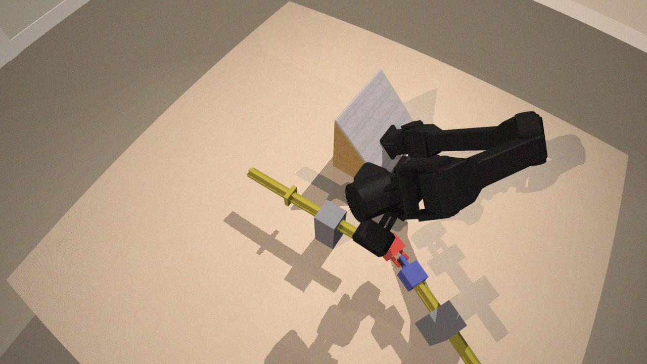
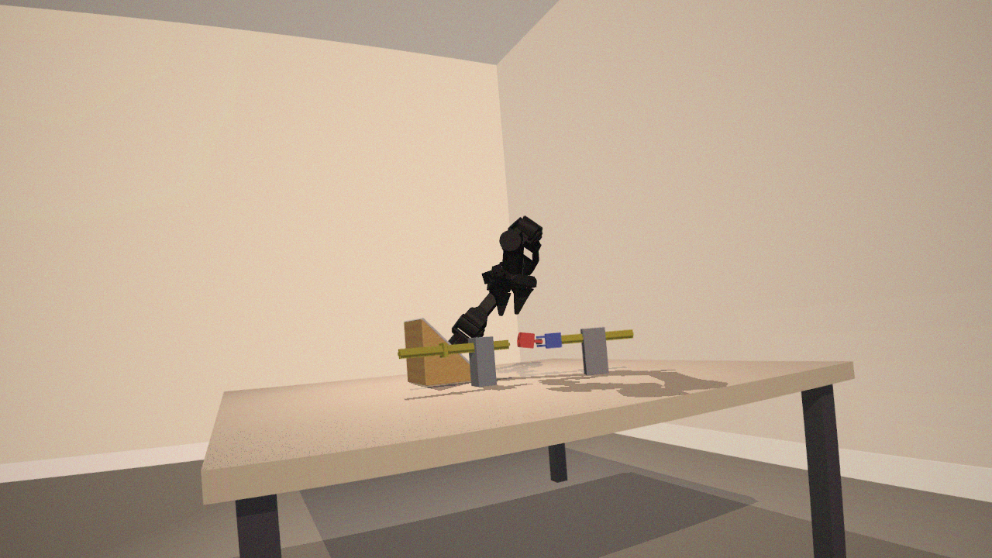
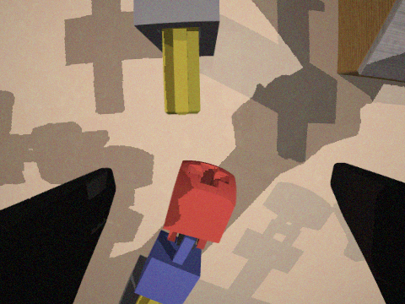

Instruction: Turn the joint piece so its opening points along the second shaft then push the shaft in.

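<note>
The red joint piece (image 1: 395, 247) (image 2: 525, 339) (image 3: 200, 203) hangs on the blue hub (image 1: 412, 273) (image 2: 552, 339) (image 3: 169, 274) at the end of the fixed yellow shaft (image 1: 427, 296) (image 2: 572, 339), which sits in a grey block (image 1: 440, 322) (image 2: 594, 350). The second yellow shaft (image 1: 271, 183) (image 2: 423, 351) (image 3: 181, 72) runs through another grey block (image 1: 329, 224) (image 2: 482, 360) (image 3: 177, 13). Its free end stops short of the red piece, with a gap between. The red piece's opening faces roughly toward that end. My gripper (image 1: 384, 230) (image 2: 511, 311) (image 3: 224, 177) is open and empty, just above the red piece, one finger on each side.
A wooden wedge with a grey sloped face (image 1: 366, 122) (image 2: 426, 360) (image 3: 363, 38) stands behind the second shaft, close to my arm. Everything rests on a tan table (image 1: 181, 226) (image 2: 416, 430).
</note>
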{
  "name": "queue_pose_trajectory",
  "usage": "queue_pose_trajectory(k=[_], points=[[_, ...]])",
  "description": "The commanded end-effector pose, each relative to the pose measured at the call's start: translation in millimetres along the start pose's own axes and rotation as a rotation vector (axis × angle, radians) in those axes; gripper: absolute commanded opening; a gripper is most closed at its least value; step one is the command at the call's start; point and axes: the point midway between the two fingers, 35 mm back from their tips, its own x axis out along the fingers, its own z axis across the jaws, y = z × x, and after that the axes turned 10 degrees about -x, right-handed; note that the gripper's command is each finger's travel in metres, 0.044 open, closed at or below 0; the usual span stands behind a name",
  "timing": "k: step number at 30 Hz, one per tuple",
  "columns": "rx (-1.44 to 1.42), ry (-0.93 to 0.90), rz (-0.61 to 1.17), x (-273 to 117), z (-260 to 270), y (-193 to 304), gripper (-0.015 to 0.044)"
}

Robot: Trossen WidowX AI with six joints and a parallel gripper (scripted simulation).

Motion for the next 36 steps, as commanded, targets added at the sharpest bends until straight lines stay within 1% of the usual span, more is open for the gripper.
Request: queue_pose_trajectory(k=[1,7,13,30,36], points=[[0.103,0.011,-0.004,0.4,0.1,0.0,0.0440],[0.274,0.019,-0.005,2.1,0.4,0.2,0.0440],[0.294,0.020,-0.005,5.0,1.0,0.5,0.0440],[0.307,0.038,0.011,75.9,4.4,13.5,0.0440],[0.307,0.038,0.012,76.5,10.2,24.8,0.0440]])
